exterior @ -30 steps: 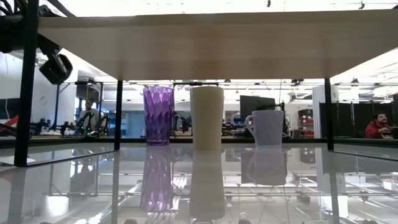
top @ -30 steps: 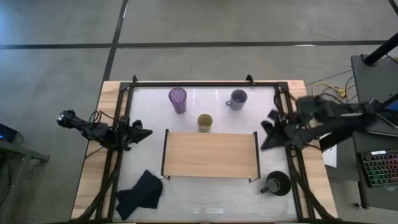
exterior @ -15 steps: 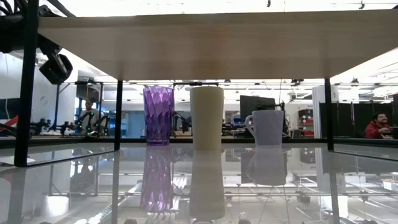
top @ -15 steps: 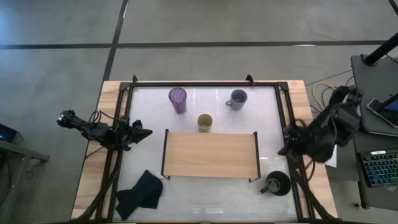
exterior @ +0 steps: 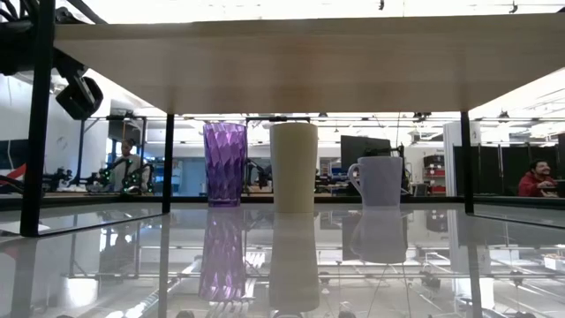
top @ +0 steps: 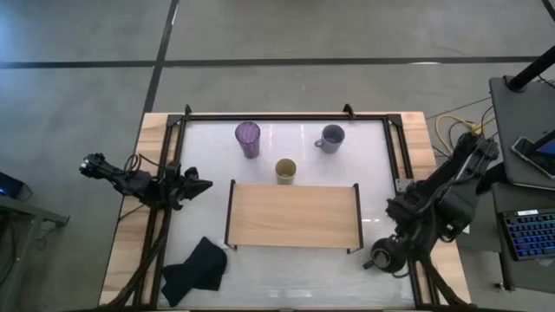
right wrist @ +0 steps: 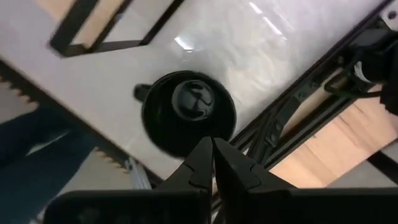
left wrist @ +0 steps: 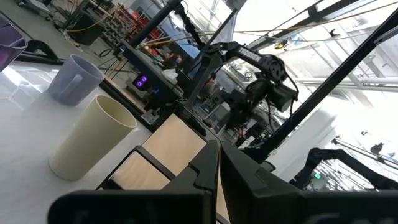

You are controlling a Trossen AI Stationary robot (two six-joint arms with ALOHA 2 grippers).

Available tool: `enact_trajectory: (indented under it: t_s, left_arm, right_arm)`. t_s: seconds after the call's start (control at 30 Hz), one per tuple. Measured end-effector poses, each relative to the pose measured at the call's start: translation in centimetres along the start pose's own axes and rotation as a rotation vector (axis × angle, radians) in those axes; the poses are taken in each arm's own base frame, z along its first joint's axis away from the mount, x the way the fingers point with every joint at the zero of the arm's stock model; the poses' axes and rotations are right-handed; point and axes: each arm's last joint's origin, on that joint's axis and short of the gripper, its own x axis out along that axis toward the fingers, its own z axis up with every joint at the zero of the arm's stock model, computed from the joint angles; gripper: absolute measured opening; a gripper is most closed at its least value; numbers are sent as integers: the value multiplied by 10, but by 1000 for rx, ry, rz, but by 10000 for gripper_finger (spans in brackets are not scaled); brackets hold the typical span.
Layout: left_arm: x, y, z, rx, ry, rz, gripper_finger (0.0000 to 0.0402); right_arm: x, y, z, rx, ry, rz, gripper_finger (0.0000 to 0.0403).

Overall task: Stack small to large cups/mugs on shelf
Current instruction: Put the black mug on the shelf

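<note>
High view: the white tabletop (top: 286, 269) sits inside a black frame on a wooden base. At its near edge a dark cloth (top: 195, 270) lies at the left corner, and the wide black mug (top: 386, 256) stands at the right corner, handle pointing left. The right gripper (top: 401, 247) hangs directly over that mug; in its wrist view the fingers (right wrist: 200, 163) are pressed together, tips meeting above the mug's rim, gripping nothing.

Farther in, the light-wood shelf (top: 293, 216) with black end frames fills the middle, its top bare. The left gripper (top: 201, 185) waits at the table's left edge, level with the shelf's far side, fingers closed and empty.

Behind the shelf the pale yellow cup (top: 285, 170) stands just beside its far edge. Beyond that, the purple tumbler (top: 247, 139) stands to the left and the lavender-grey mug (top: 329, 138) to the right, well apart.

Past the table, grey floor crossed by dark lines. The low view shows an open workroom with monitors and seated people (exterior: 532, 179). No writing is legible.
</note>
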Motion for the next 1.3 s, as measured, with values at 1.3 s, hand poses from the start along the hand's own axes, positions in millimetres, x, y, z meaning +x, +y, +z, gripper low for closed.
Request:
enact_trajectory:
  t_s: [1.3]
  left_arm:
    - [0, 0, 0, 0, -1, 2, 0]
  right_arm:
    - [88, -32, 3, 33, 67, -52, 146]
